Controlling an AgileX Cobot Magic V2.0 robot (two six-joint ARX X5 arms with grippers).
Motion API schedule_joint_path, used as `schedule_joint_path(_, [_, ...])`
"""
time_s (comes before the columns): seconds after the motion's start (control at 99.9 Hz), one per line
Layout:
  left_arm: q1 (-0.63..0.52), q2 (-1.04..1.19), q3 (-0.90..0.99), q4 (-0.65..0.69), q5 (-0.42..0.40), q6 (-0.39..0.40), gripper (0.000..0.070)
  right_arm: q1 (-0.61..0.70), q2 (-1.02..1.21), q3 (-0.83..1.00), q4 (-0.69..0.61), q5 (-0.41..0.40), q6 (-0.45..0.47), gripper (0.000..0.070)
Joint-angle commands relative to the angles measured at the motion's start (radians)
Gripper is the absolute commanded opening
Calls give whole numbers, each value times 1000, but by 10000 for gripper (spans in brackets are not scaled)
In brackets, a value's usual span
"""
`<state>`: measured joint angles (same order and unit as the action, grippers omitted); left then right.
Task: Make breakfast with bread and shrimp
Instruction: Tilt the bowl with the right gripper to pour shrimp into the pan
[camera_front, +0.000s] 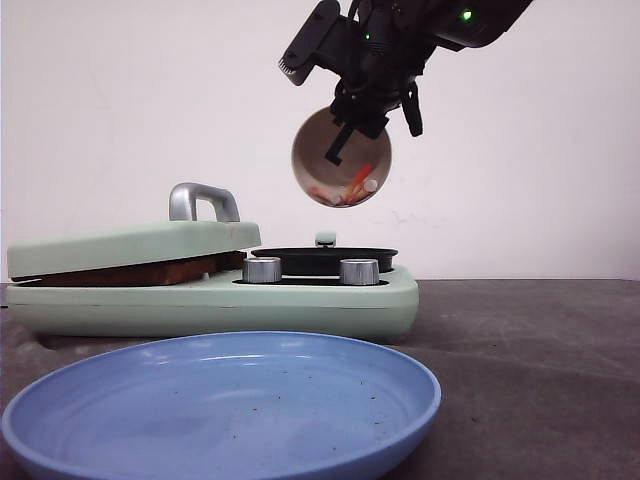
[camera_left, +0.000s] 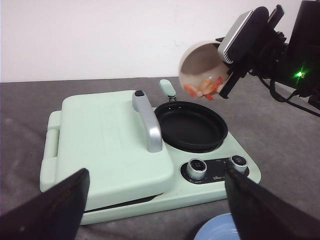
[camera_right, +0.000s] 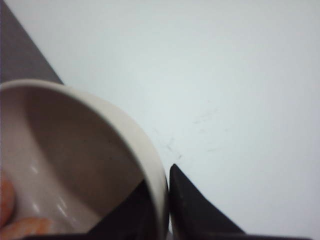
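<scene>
The right gripper (camera_front: 372, 125) holds a cream bowl (camera_front: 330, 150) in the air above the black round pan (camera_front: 325, 255), its jaws clenched on the bowl's rim, one finger inside the wall and one outside, as the right wrist view shows. The bowl is tipped steeply, so that in the front view its mouth faces the viewer and slightly downward. The shrimp (camera_front: 350, 192) lie gathered at the lowest part of the bowl's inner wall, near the rim: several small curved pinkish-red and pale pieces, piled together. One reddish piece stands with its long axis running diagonally, up to the right in the front view; the direction of the others cannot be told. In the left wrist view the shrimp (camera_left: 200, 90) sit at the bowl's lower lip, directly over the far edge of the pan.

The pan rests in the right half of a pale green cooker (camera_front: 300, 305), behind two silver knobs (camera_front: 262, 270). The cooker's left half is covered by a hinged lid (camera_front: 130, 245) with a silver handle (camera_front: 203, 200). In the gap under the lid, a brown crust edge of the bread (camera_front: 150, 271) shows, lying flat with its long edge running left to right.

A blue plate (camera_front: 220, 400) lies in front of the cooker on the grey table (camera_front: 530, 350).

The left gripper (camera_left: 155, 210) hangs near the cooker's front, fingers spread wide apart, grasping nothing.
</scene>
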<state>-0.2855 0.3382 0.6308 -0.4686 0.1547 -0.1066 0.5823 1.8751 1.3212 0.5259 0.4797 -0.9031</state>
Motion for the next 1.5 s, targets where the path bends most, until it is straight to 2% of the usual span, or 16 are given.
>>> schedule_joint_path(0.0, [-3, 1, 3, 15, -4, 5, 474, 6, 14, 22, 21, 8, -29, 3])
schedule_joint_path(0.21, [-3, 1, 3, 15, -4, 22, 474, 20, 14, 22, 37, 18, -57, 3])
schedule_joint_path(0.35, [-3, 1, 3, 14, 3, 37, 474, 19, 29, 22, 98, -45, -134, 3])
schedule_joint_path(0.541, [-3, 1, 3, 18, 3, 47, 473, 17, 64, 22, 116, -52, -176, 3])
schedule_joint_path(0.811, [-3, 1, 3, 16, 3, 47, 473, 6, 107, 22, 142, -61, -152, 3])
schedule_joint_path(0.921, [-3, 1, 3, 14, 5, 51, 473, 1, 130, 22, 180, -27, -152, 3])
schedule_joint_path(1.091, [-3, 1, 3, 13, 14, 55, 473, -1, 134, 22, 188, -27, -148, 3])
schedule_joint_path(1.291, [-3, 1, 3, 12, 14, 69, 473, 9, 134, 22, 278, -10, -147, 3])
schedule_joint_path(1.491, [-3, 1, 3, 12, 15, 73, 473, 13, 134, 22, 311, 32, -90, 3])
